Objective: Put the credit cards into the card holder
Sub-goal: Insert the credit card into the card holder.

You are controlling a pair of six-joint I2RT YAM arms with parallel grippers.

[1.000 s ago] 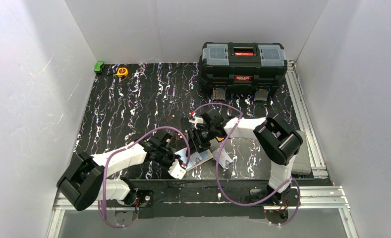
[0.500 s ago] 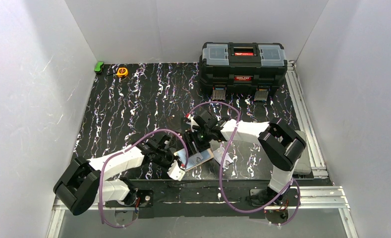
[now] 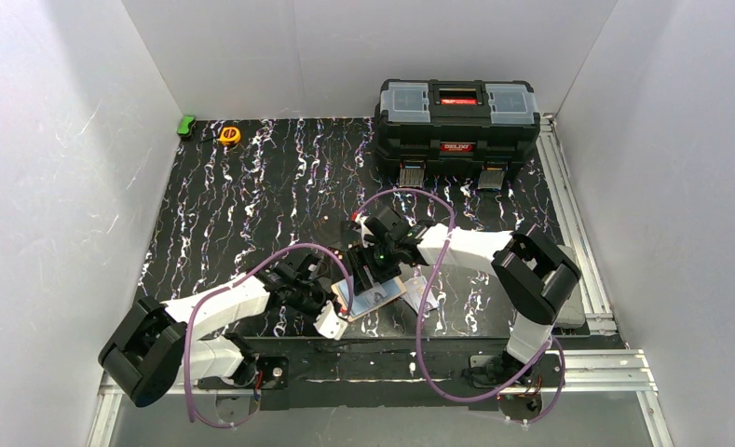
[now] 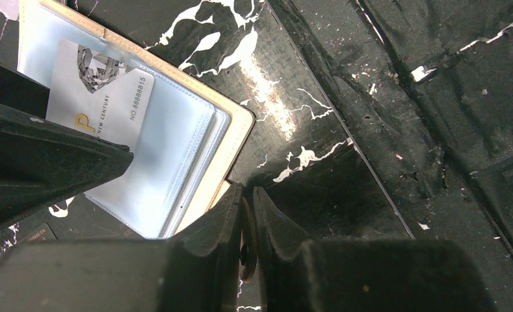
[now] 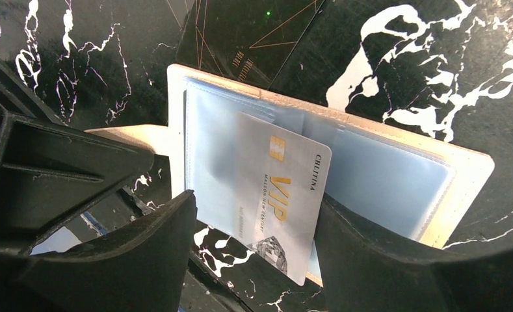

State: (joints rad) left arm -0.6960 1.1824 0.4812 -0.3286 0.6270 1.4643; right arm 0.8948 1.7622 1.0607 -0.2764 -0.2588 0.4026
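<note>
The card holder point(image 3: 388, 295) lies open on the black marbled table, cream rim point(image 5: 474, 174) round clear sleeves point(image 4: 175, 149). A silver-white credit card point(image 5: 276, 195) marked VIP sits partly inside a sleeve, its lower half sticking out; the left wrist view shows the same card point(image 4: 101, 97). My left gripper point(image 4: 247, 192) is shut on the holder's cream snap tab point(image 4: 248, 242) at the holder's near-left end point(image 3: 333, 305). My right gripper point(image 5: 255, 198) stands open astride the card, with a gap on the left side and the right finger point(image 5: 370, 260) near the card's edge. No other credit card is clear to see.
A dark card-like piece with thin gold lines point(image 5: 240, 32) lies under the holder's far edge. The big black toolbox point(image 3: 456, 116) stands at the back right. A yellow tape measure point(image 3: 229, 135) and a green item point(image 3: 186, 125) sit at the back left corner.
My right gripper has shifted left over the holder and its jaws have widened. The left gripper has kept its hold on the tab.
</note>
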